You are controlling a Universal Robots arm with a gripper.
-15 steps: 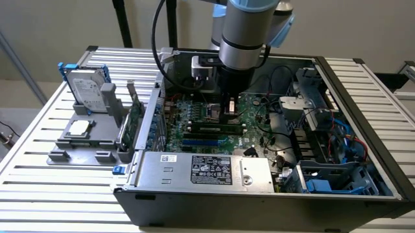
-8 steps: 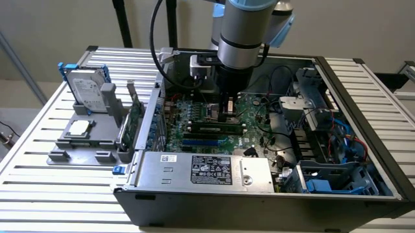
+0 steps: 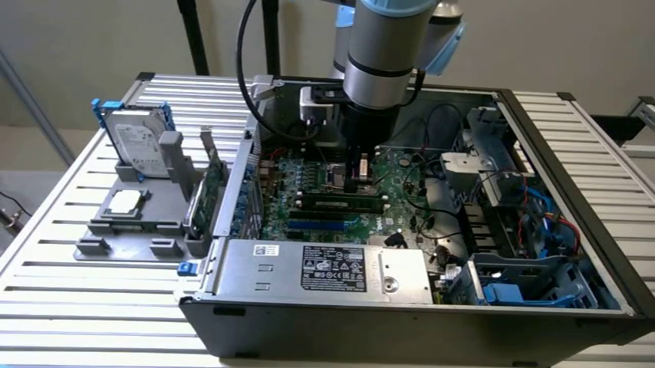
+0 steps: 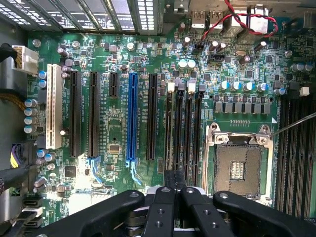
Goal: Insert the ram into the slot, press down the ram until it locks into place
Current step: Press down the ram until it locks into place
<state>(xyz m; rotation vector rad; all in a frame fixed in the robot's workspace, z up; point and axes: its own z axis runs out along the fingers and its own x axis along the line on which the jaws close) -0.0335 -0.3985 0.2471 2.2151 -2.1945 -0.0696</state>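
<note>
The ram (image 3: pixel 327 204), a thin stick with a pale label, stands low on the motherboard among the black memory slots (image 4: pixel 185 128). It sits in line with one slot, and I cannot tell how deep it goes. My gripper (image 3: pixel 360 184) reaches straight down into the open computer case. Its tips meet the ram's top edge, off-centre toward the exterior view's right. In the wrist view my gripper (image 4: pixel 176 180) is shut, its black fingers (image 4: pixel 167 202) pressed together over the near end of the slots. White latches (image 4: pixel 171 87) mark the slots' far ends.
The CPU socket (image 4: pixel 239 163) lies beside the memory slots, and a blue slot (image 4: pixel 132 118) and black expansion slots lie on the other side. Outside the case, a grey holder (image 3: pixel 128 222) carries a larger green card (image 3: pixel 210 199) and a hard drive (image 3: pixel 138 146). A silver power supply (image 3: pixel 317 268) fills the case's front.
</note>
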